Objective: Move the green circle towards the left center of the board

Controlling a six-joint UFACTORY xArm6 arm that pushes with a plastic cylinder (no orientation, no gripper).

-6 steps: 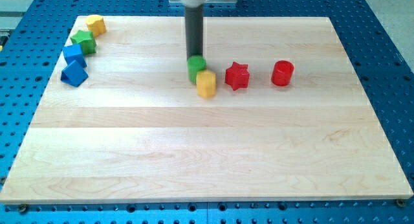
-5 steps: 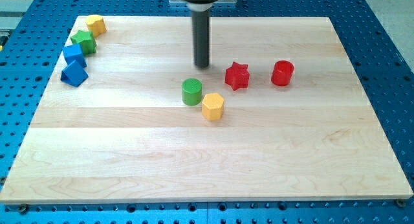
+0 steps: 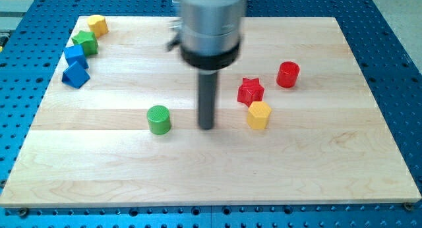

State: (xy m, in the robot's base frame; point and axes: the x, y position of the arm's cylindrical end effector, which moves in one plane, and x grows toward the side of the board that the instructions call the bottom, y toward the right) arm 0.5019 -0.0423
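The green circle (image 3: 158,118) stands on the wooden board (image 3: 211,182), left of the middle. My tip (image 3: 207,127) rests on the board to the circle's right, a clear gap apart from it. A yellow hexagon block (image 3: 259,114) lies to the right of my tip, just below a red star (image 3: 250,90).
A red cylinder (image 3: 287,74) stands right of the star. At the board's upper left sit a yellow block (image 3: 97,24), a green block (image 3: 85,41), a blue block (image 3: 75,55) and a blue triangular block (image 3: 76,74).
The green circle has slid down and left. The yellow hexagon has moved right, below the red star, which shifted slightly. My tip has come down toward the view's bottom, between circle and hexagon.
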